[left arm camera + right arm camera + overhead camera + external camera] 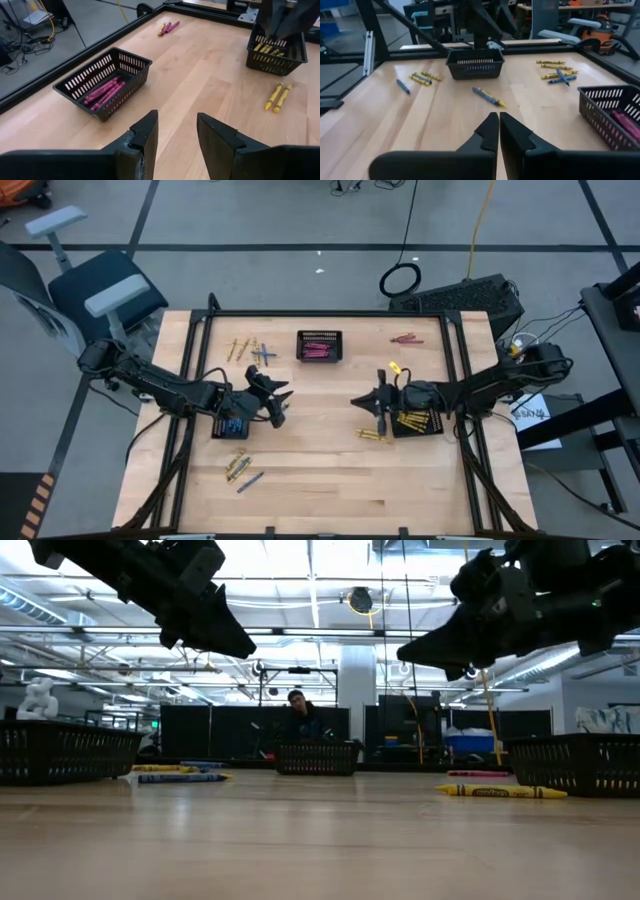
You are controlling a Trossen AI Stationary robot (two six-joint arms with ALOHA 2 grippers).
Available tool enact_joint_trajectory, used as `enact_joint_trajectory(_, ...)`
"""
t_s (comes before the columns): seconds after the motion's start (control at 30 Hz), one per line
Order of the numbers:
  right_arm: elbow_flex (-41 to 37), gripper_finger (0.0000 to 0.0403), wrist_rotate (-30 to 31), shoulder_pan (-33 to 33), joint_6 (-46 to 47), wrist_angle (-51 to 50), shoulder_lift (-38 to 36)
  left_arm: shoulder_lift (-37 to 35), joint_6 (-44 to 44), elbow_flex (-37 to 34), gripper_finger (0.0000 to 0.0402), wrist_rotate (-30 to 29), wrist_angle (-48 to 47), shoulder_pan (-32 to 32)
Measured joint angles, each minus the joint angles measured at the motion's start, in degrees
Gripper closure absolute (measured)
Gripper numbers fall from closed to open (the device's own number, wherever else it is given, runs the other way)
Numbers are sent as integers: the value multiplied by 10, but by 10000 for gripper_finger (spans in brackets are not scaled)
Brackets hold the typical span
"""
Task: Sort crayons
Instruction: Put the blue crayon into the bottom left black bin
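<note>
Crayons lie in loose groups on the wooden table: yellow and blue ones [250, 351] at the far left, red ones [405, 338] at the far right, two yellow ones [372, 436] beside the right basket, and yellow and blue ones [240, 469] near the front left. A blue and a yellow crayon [489, 96] lie below my left gripper. My left gripper [283, 397] [177, 117] hangs open above the table, left of centre, with nothing between its fingers. My right gripper [358, 402] [498, 116] faces it from right of centre, shut on nothing, above the wood.
Three black mesh baskets stand on the table. One with pink crayons [319, 347] is at the far middle, one with blue crayons [232, 424] sits under my left arm, and one with yellow crayons [415, 421] sits under my right arm. A black frame [330, 313] borders the table.
</note>
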Motion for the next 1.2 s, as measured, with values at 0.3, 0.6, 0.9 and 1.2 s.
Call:
enact_joint_trajectory(0.3, -4, 402, 0, 14, 0, -4, 2, 0, 0, 0, 267, -10, 0, 0)
enact_joint_trajectory(0.6, -4, 403, -2, 14, 6, -3, 2, 0, 0, 0, 267, -10, 0, 0)
enact_joint_trajectory(0.9, -4, 403, -3, 14, 20, -3, 2, 0, 0, 0, 267, -10, 0, 0)
enact_joint_trajectory(1.2, -4, 403, -4, 14, 20, -3, 2, 0, 0, 0, 267, -10, 0, 0)
